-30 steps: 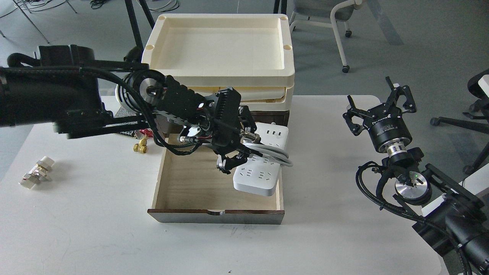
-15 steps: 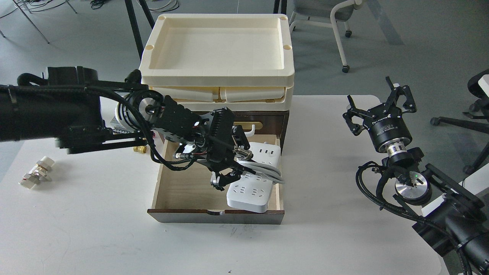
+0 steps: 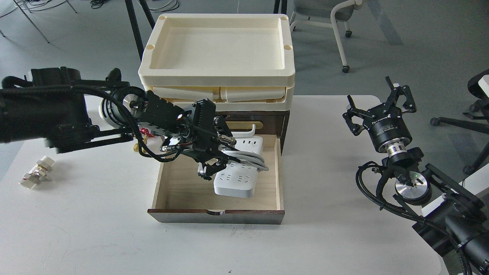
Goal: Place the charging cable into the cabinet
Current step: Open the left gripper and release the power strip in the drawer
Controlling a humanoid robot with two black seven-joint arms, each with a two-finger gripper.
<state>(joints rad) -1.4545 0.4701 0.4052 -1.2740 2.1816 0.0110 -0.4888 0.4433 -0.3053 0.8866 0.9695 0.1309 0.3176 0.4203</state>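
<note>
The charging cable is a long white power strip with a grey-white cord coiled around its middle. It hangs over the pale wood inside of the open drawer of the dark brown cabinet. My left gripper is shut on the strip's middle by the cord and holds it lengthwise above the drawer floor. The white bar handle of an upper drawer shows behind it. My right gripper is open and empty, raised over the table's right side, far from the drawer.
Cream plastic trays are stacked on top of the cabinet. A small white-and-silver block lies at the table's left. A brass fitting lies left of the drawer, partly behind my left arm. Chairs stand beyond the table.
My left gripper has moved left and back with the power strip, and is now lower over the drawer. The right arm has not moved.
</note>
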